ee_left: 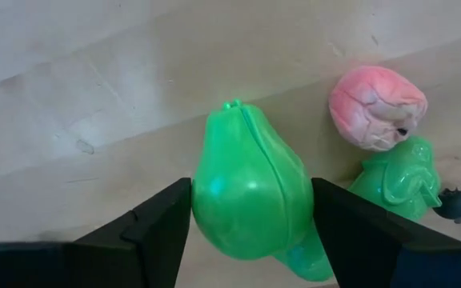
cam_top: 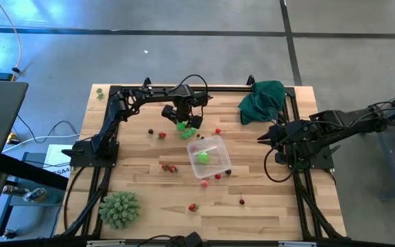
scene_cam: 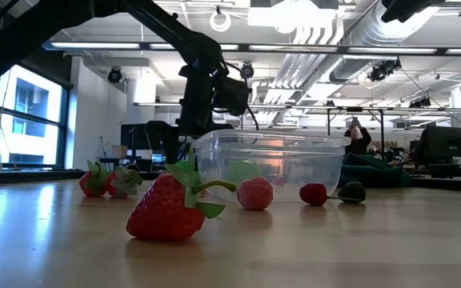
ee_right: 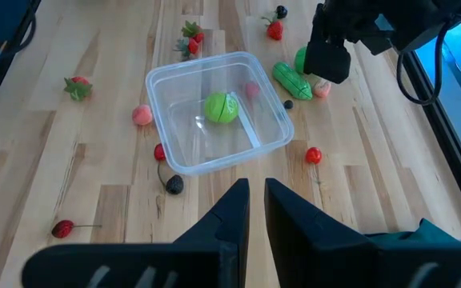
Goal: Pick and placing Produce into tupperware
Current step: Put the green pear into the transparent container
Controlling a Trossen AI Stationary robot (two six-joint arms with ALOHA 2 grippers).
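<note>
The clear tupperware (cam_top: 218, 147) stands mid-table with one round green piece (ee_right: 221, 108) inside. My left gripper (cam_top: 182, 122) is beyond the box's far-left corner, shut on a bright green pear-shaped piece (ee_left: 250, 188). A pink piece (ee_left: 377, 106) and another green piece (ee_left: 398, 180) lie right beside the pear on the wood. Strawberries (cam_top: 170, 167), small red berries (cam_top: 217, 131) and dark pieces (cam_top: 242, 201) are scattered around the box. My right gripper (cam_top: 260, 139) waits near the table's right edge, shut and holding nothing. My left gripper has the green pear pinched between its two fingers (ee_left: 166, 220), which meet the wide lower body (ee_left: 214, 200) on opposite sides. The fingers come from above, pointing down. The pear's narrow stem end (ee_left: 232, 108) points away from the fingers. Whether it is off the wood I cannot tell.
A large spiky pale-green ball (cam_top: 120, 208) sits at the near-left corner. A dark green cloth (cam_top: 260, 101) lies bunched at the far-right corner. A big strawberry (scene_cam: 166, 210) lies close to the low camera. Bare wood shows along the near edge and right of the box.
</note>
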